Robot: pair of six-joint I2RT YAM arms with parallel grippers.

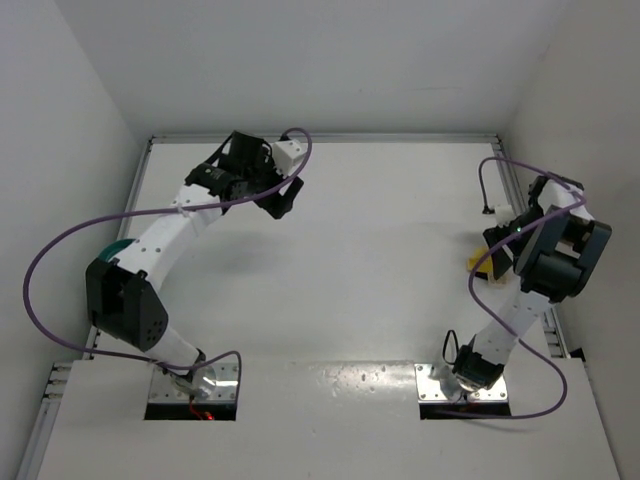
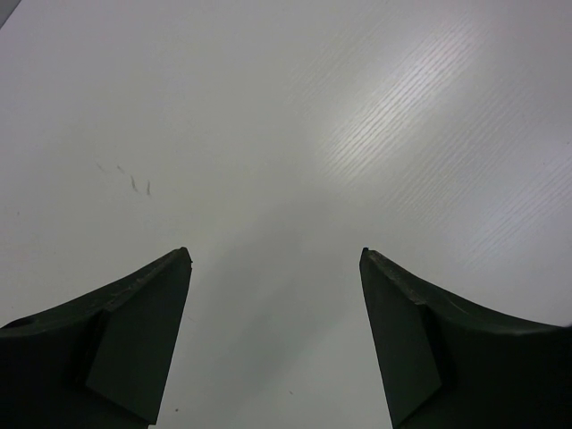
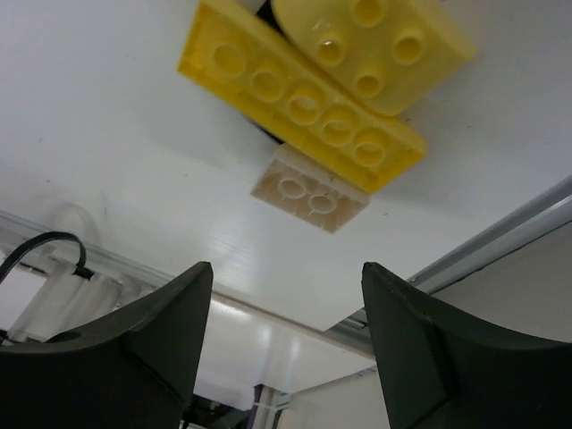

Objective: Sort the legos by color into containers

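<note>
At least four legos lie close together near the table's right edge. In the right wrist view they are a long yellow brick (image 3: 299,103), a rounded yellow piece (image 3: 375,45), a black piece and a small pale brick (image 3: 308,189) tucked under the long one's edge. From above a yellow patch (image 1: 478,262), a black piece and the pale brick show. My right gripper (image 3: 286,268) (image 1: 492,245) hangs open just short of them, holding nothing. My left gripper (image 2: 275,255) (image 1: 280,203) stands open over bare white table at the back left. The teal container (image 1: 118,248) peeks out from behind the left arm.
A metal rail (image 3: 500,241) runs along the table's right edge beside the legos. A white part with a black cable (image 3: 54,290) is mounted on my right wrist near that rail. White walls enclose the table at the back and on both sides. Purple cables loop off both arms.
</note>
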